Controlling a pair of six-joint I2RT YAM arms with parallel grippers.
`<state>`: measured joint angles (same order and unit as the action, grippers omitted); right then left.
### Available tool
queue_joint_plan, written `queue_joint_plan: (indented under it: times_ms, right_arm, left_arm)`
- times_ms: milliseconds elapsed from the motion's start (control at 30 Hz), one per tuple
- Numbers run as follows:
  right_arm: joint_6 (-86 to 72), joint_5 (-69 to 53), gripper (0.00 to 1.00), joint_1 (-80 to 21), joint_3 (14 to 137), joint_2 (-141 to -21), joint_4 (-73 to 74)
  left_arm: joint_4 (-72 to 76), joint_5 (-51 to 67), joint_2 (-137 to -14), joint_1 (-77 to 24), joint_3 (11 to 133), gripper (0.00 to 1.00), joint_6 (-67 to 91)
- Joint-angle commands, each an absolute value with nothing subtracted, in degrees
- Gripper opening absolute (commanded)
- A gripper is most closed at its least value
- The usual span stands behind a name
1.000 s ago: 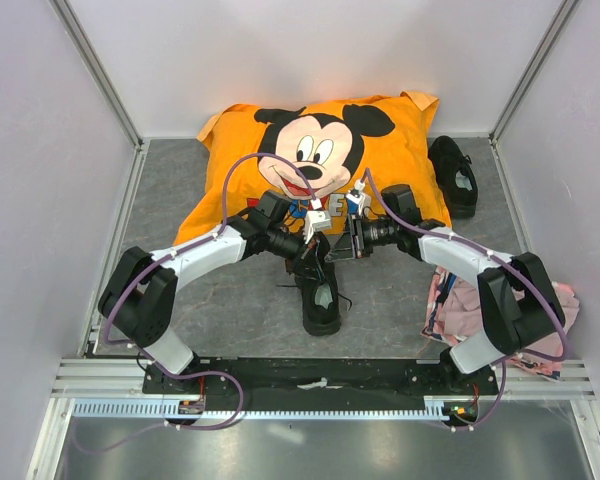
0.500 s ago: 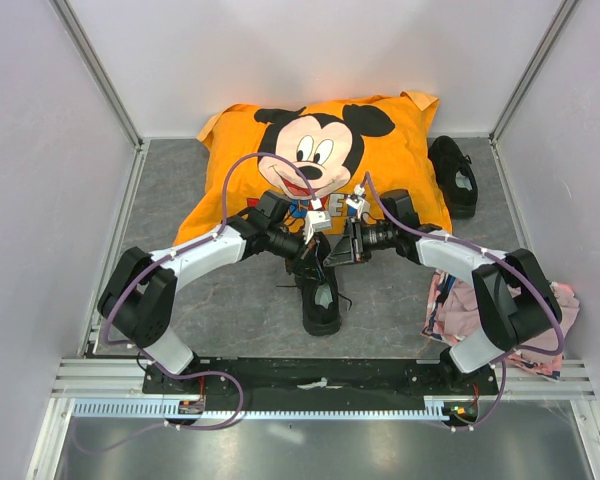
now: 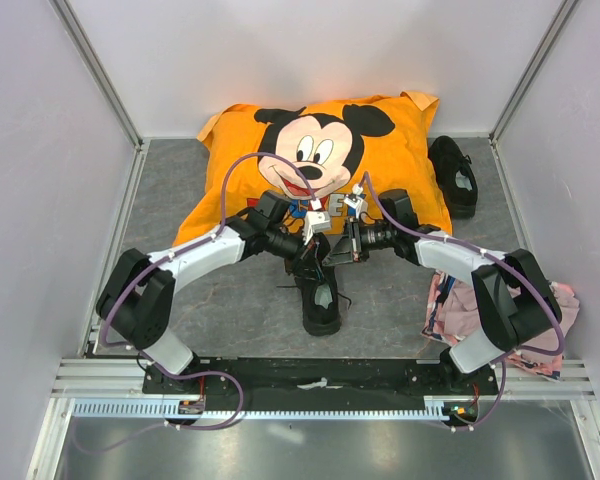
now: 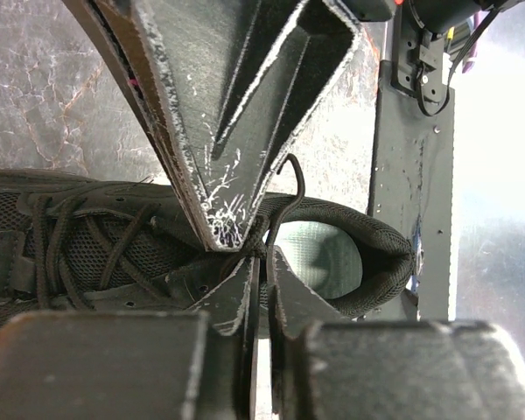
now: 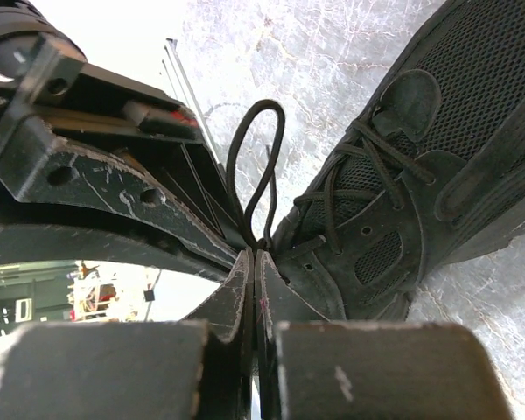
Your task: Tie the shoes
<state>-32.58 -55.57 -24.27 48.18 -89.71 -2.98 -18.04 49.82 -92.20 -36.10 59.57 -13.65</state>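
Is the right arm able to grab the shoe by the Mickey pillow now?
Probably not yet: its pincer is shut on a lace of the near shoe. The far shoe lies uncovered beside the pillow, so after letting go, likely yes.

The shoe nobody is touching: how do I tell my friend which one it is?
Find the orange Mickey Mouse pillow at the back. The shoe lies beside its right edge, in the back right corner. The other shoe sits in front, with the left gripper and right gripper at its laces.
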Motion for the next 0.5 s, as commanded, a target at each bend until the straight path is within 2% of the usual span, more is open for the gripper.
queue_joint_plan:
  times_ms: [0,133,167,267,467]
  right_arm:
    - [-30.15,-54.14,0.0,-24.35,48.34,-87.8,-3.52]
    - [-29.01,-52.65,0.0,-24.26,48.51,-87.36,-3.25]
    - [-28.74,-52.47,0.0,-24.26,48.52,-87.45,-3.25]
    - [-27.86,-52.38,0.0,-24.26,48.87,-87.19,-3.08]
    - [-25.49,-52.12,0.0,-24.34,49.39,-86.4,-2.02]
  left_arm:
    - [-18.28,46.5,-87.56,-35.77,58.1,0.23,-19.77]
    - [-19.25,46.32,-81.23,-35.77,55.03,0.42,-23.81]
    - [-19.51,45.97,-79.82,-35.77,54.58,0.53,-24.69]
    - [-21.0,44.39,-74.89,-35.77,53.35,0.57,-28.73]
    - [-20.83,39.12,-70.05,-34.98,50.45,0.59,-41.38]
